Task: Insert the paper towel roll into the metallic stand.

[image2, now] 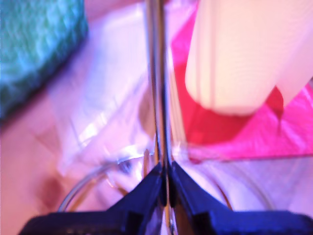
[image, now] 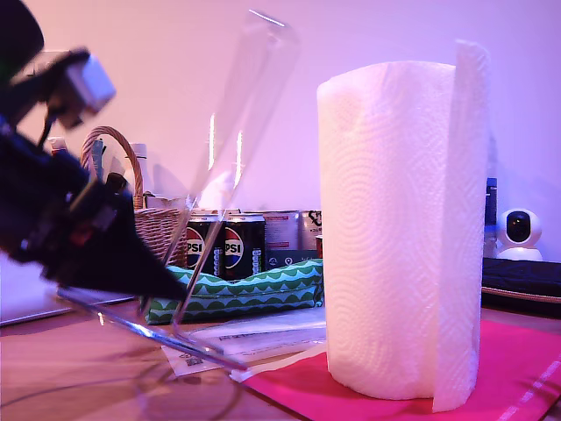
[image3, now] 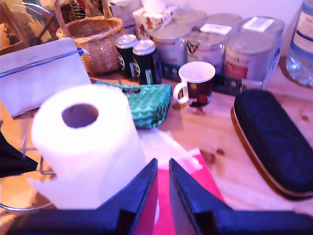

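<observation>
Roll (image: pixel 399 228): upright on a pink mat (image: pixel 517 368), at the exterior view's right, near the camera. Loose sheet hangs down its right side in that view. Core hole open at the top in the second wrist view (image3: pixel 80 115).
Stand (image: pixel 230 149): tilted, its upright loop leaning toward the roll at the top, ring base low at the exterior view's left. Motion-blurred. Apart from the roll, not inside it.
First gripper (image2: pixel 164 188): jaws closed tight on the stand's two rods (image2: pixel 157 88), low down near the ring base. In the exterior view it is the dark arm (image: pixel 96 246) at the left.
Second gripper (image3: pixel 162 183): jaws nearly together, a narrow gap between them, nothing held. It sits above the near side of the roll and mat.
Mat: pink, on the wooden table (image3: pixel 215 132), with clear plastic wrap (image: pixel 263 338) just beside its left edge in the exterior view.
Far side, second wrist view: wicker basket (image3: pixel 90 41), two dark cans (image3: pixel 137 58), green pouch (image3: pixel 146 103), mug (image3: pixel 195 83), row of tins (image3: pixel 230 46), dark case (image3: pixel 274 137) at that view's right.
Exterior view, far right: small white camera (image: pixel 519 230).
</observation>
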Robot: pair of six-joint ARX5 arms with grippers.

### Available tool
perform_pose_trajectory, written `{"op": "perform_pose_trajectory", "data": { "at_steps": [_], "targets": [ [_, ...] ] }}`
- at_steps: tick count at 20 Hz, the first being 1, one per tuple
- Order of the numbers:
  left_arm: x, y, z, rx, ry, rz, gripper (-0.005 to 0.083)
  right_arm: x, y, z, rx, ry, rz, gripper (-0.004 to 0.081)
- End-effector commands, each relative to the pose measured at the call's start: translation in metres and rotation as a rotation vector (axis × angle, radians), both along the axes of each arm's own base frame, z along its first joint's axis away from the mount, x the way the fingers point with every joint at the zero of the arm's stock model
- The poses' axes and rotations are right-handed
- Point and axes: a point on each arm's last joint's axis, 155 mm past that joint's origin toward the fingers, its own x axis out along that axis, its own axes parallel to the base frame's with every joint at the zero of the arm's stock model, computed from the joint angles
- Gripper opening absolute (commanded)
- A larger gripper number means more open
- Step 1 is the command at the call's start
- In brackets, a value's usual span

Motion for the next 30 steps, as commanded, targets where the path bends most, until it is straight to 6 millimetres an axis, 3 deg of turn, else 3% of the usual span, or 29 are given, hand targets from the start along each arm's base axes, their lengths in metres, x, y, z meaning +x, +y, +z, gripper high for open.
{"op": "perform_pose_trajectory", "data": {
  "at_steps": [1, 6, 10, 13, 15, 20, 23, 26, 30],
  "targets": [
    [0.007, -0.004, 0.016, -0.015, -0.067, -0.007, -0.0024, 0.001, 0.003, 0.012, -0.002, -0.027, 0.014, 0.006],
    [0.012, -0.001, 0.014, 0.024, -0.109, -0.007, -0.0023, 0.004, 0.003, 0.01, -0.025, -0.021, 0.023, 0.006],
    [0.023, -0.006, 0.038, -0.034, -0.199, 0.01, -0.0023, 0.004, 0.007, 0.006, -0.048, -0.018, 0.052, 0.0068],
    [0.031, -0.001, 0.042, -0.029, -0.225, 0.051, -0.0023, 0.001, 0.013, -0.005, -0.07, 0.027, 0.088, 0.0096],
    [0.034, 0.002, 0.043, -0.025, -0.234, 0.065, -0.0023, -0.006, 0.024, -0.011, -0.097, 0.041, 0.16, 0.0128],
    [0.036, 0.002, 0.047, -0.025, -0.256, 0.067, -0.0023, -0.023, 0.049, 0.006, -0.194, 0.101, 0.33, 0.0237],
    [0.036, 0.001, 0.047, -0.026, -0.258, 0.067, -0.0023, -0.024, 0.055, 0.013, -0.258, 0.243, 0.359, 0.0343],
    [0.036, 0.001, 0.048, -0.028, -0.259, 0.067, -0.0023, -0.022, 0.065, 0.007, -0.356, 0.361, 0.396, 0.0414],
    [0.036, 0.001, 0.048, -0.029, -0.26, 0.067, -0.0023, -0.014, 0.084, 0.0, -0.466, 0.439, 0.442, 0.0427]
  ]
}}
